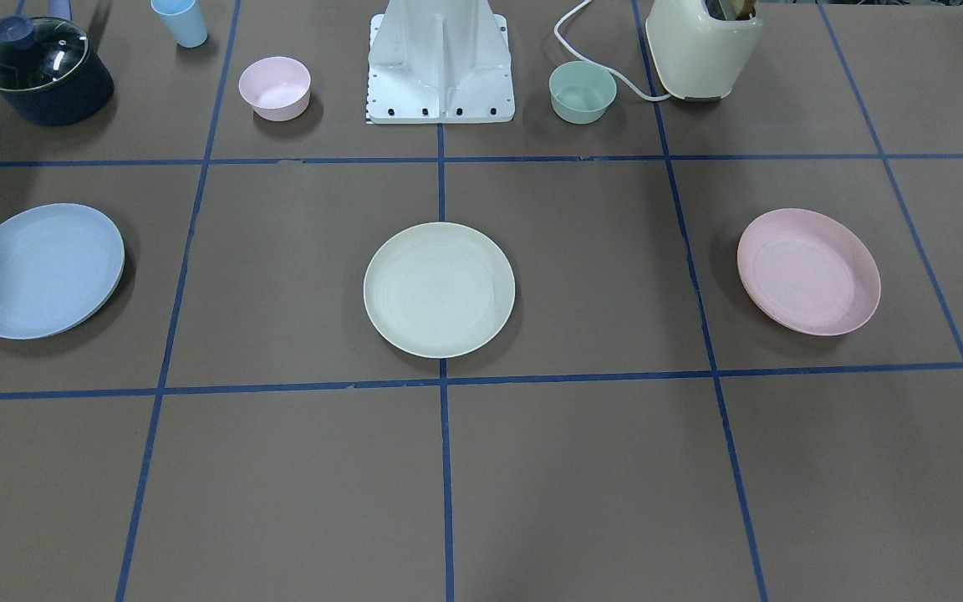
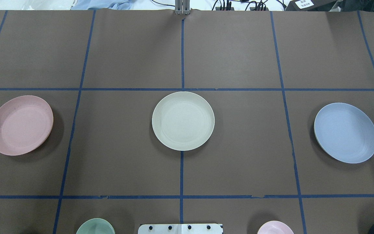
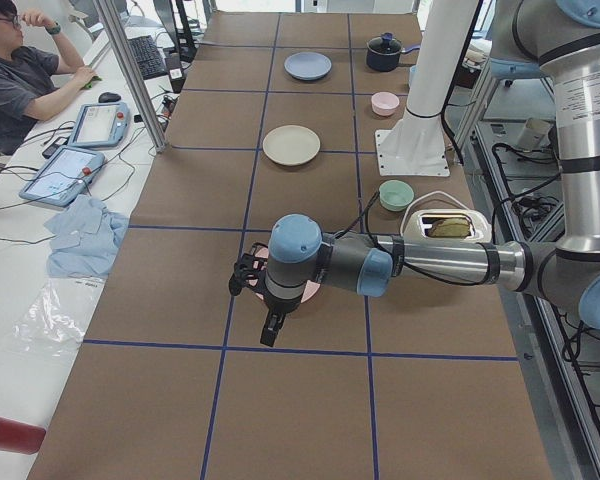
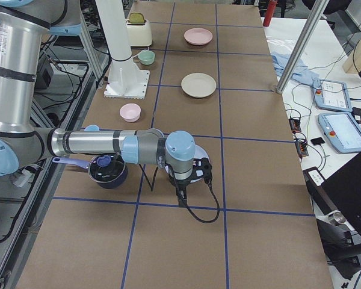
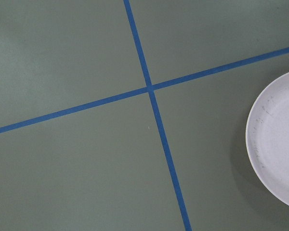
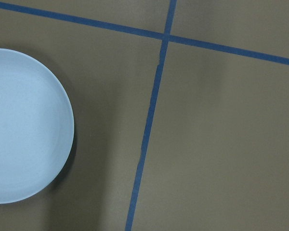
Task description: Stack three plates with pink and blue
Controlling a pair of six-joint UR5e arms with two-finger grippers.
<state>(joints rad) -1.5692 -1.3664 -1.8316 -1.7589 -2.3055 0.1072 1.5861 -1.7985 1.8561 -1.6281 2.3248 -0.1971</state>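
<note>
Three plates lie apart in a row on the brown table. The cream-green plate (image 1: 439,289) (image 2: 183,121) is in the middle. The pink plate (image 1: 808,272) (image 2: 20,125) is on my left side, the blue plate (image 1: 42,269) (image 2: 345,132) on my right. My left gripper (image 3: 270,332) shows only in the exterior left view, hanging above the pink plate's outer edge; it is open. My right gripper (image 4: 181,195) shows only in the exterior right view, above the blue plate; it is open. The wrist views show the pink plate's rim (image 5: 279,144) and the blue plate (image 6: 24,125), no fingers.
Along the robot's side stand a dark pot with a glass lid (image 1: 43,71), a light blue cup (image 1: 180,21), a pink bowl (image 1: 274,88), the white robot base (image 1: 441,67), a green bowl (image 1: 583,92) and a cream toaster (image 1: 703,46). An operator (image 3: 20,70) sits beyond the table's far edge.
</note>
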